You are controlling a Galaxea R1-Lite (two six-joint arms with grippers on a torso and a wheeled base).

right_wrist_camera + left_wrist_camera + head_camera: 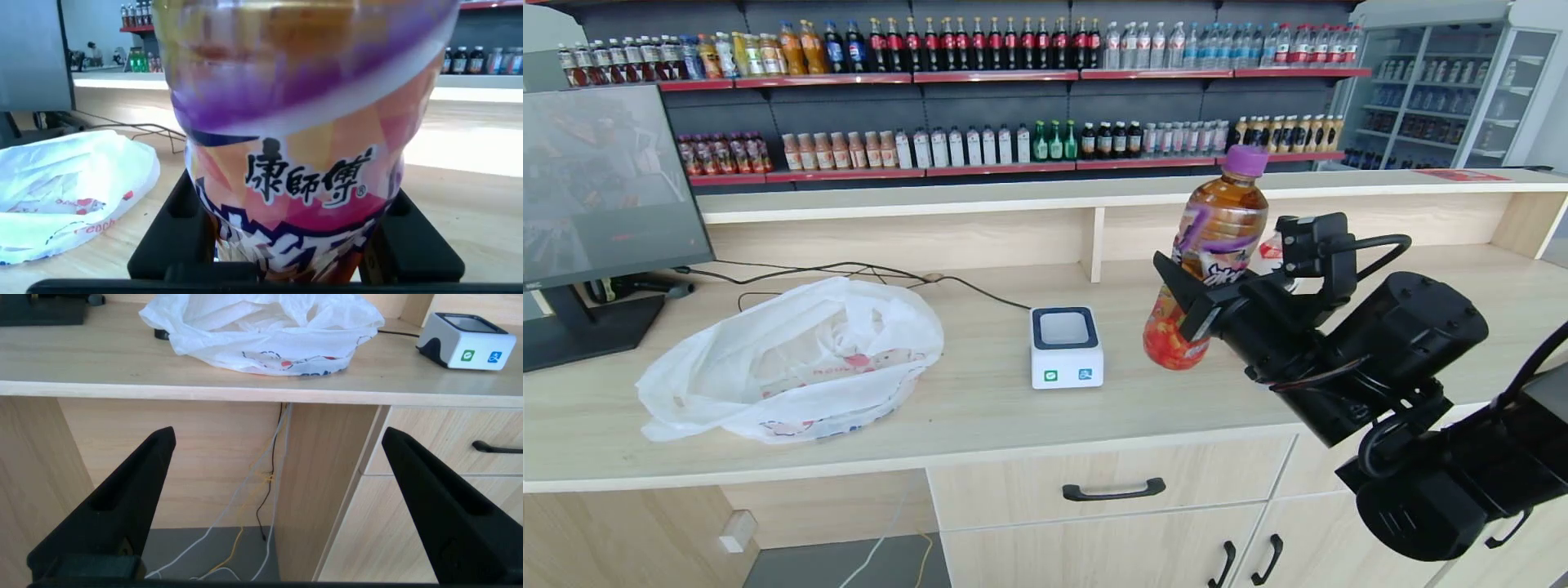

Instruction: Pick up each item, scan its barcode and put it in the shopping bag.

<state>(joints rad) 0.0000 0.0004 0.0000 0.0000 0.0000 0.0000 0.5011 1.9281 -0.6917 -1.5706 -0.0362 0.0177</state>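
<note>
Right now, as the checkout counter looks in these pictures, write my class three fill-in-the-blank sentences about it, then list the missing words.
The right gripper holds a bottle with a ____ cap.
The scanner sits between the bottle and the white shopping ____.
The jaws of the left gripper stand ____.
Missing words: purple; bag; open.

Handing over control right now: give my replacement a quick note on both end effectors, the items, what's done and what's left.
Right end effector: shut on the purple-capped bottle, held slightly tilted above the counter, to the right of the scanner.
Left end effector: open, empty, low in front of the counter.
Shopping bag: lies on the counter left of the scanner; contents unclear.
Done: bottle picked up.
Left: scan it, then bag it.
</note>
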